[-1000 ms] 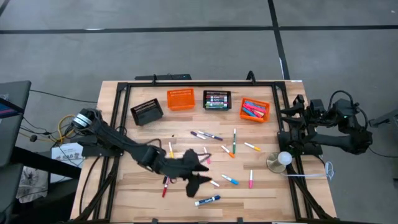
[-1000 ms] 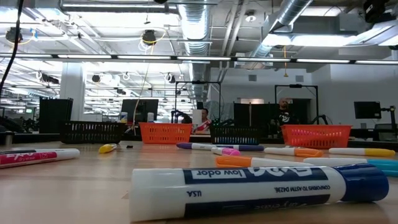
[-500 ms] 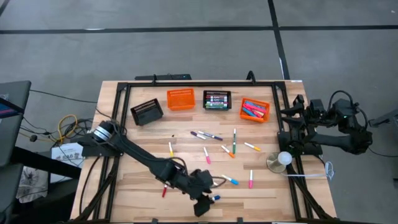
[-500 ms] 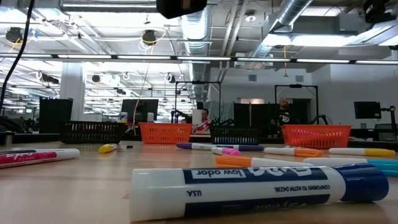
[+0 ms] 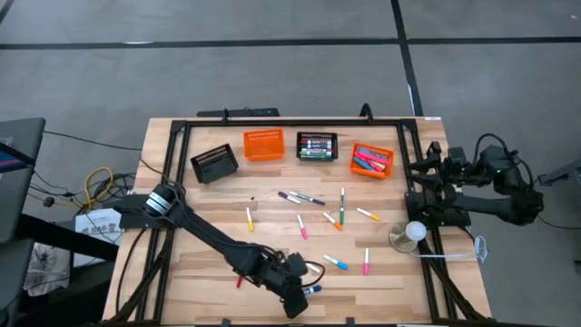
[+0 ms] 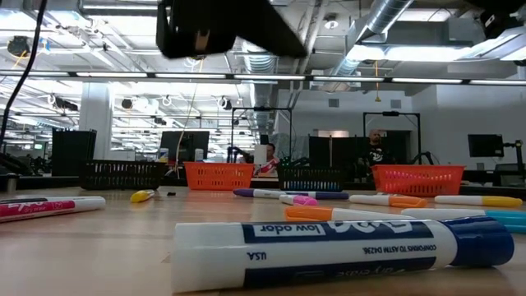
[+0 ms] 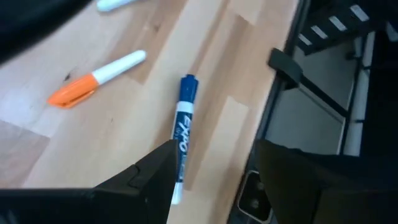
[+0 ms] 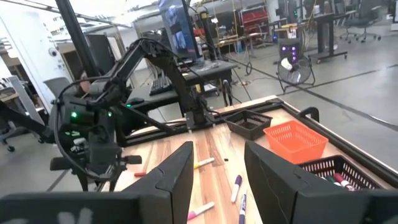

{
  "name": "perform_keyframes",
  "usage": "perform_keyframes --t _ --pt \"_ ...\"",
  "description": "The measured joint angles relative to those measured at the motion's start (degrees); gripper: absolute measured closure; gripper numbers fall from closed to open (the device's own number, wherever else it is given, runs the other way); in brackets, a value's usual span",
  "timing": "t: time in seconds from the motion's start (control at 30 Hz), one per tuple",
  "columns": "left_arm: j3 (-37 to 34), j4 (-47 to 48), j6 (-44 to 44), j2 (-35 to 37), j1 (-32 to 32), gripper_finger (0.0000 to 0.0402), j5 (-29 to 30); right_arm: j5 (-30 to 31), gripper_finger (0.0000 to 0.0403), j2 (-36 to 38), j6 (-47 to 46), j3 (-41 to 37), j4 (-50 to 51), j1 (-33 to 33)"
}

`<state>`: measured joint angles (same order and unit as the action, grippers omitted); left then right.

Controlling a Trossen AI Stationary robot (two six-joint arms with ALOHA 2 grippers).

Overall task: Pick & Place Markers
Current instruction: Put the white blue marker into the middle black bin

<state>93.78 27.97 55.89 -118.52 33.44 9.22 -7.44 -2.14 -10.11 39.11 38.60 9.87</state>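
Under the left claw [image 7: 214, 177], fingers apart, the blue marker [image 7: 183, 127] lies partly hidden.

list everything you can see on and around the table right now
loose markers: roughly a dozen, mixed colours, scattered over the table's middle and near edge
blue marker: one, white barrel and blue cap, near edge, under the left gripper
black baskets: two, far edge; one holds markers
orange baskets: two, far edge; one holds markers
wooden table: one, light wood, black frame
round object: one, white on a disc, right edge
people: at least two, room behind
left gripper: open, above the blue marker
right gripper: open, parked beyond the table's right edge
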Motion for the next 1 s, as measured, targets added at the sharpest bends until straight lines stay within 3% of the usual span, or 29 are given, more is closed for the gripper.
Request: perform_keyframes --t 0.37,0.63,1.0 --pt "0.04 0.5 4.32 -6.27 0.65 0.0188 -1.93 -0.02 0.027 -0.02 0.06 0.0 -0.02 -0.01" --pt "0.05 2.03 4.62 -5.77 0.0 0.0188 2.45 -0.02 0.0267 0.0 0.02 0.0 -0.04 0.0" --pt "0.83 0.55 3.19 -5.7 1.21 0.0188 3.74 -0.02 0.0267 -0.01 0.0 0.0 -0.06 -0.01"
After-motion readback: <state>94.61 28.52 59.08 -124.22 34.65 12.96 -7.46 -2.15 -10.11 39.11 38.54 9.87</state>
